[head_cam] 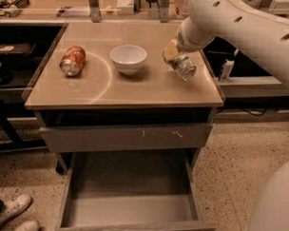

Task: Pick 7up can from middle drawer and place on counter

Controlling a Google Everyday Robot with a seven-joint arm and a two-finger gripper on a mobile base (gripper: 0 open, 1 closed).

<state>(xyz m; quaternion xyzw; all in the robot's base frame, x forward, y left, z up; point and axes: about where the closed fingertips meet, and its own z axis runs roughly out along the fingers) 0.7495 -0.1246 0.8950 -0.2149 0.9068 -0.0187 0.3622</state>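
The 7up can (181, 64) is silvery with a pale green label and is tilted, its shiny end toward me. My gripper (174, 53) is shut on the 7up can and holds it just above the right part of the beige counter (136, 88), right of the bowl. The white arm comes in from the upper right. The middle drawer (132, 202) stands pulled open below, its grey floor bare.
A white bowl (128, 58) stands mid-counter. An orange-red can (72, 60) lies on its side at the left. A shut drawer front with pale scratches (124, 135) is above the open drawer. White shoes (12, 212) are at the bottom left.
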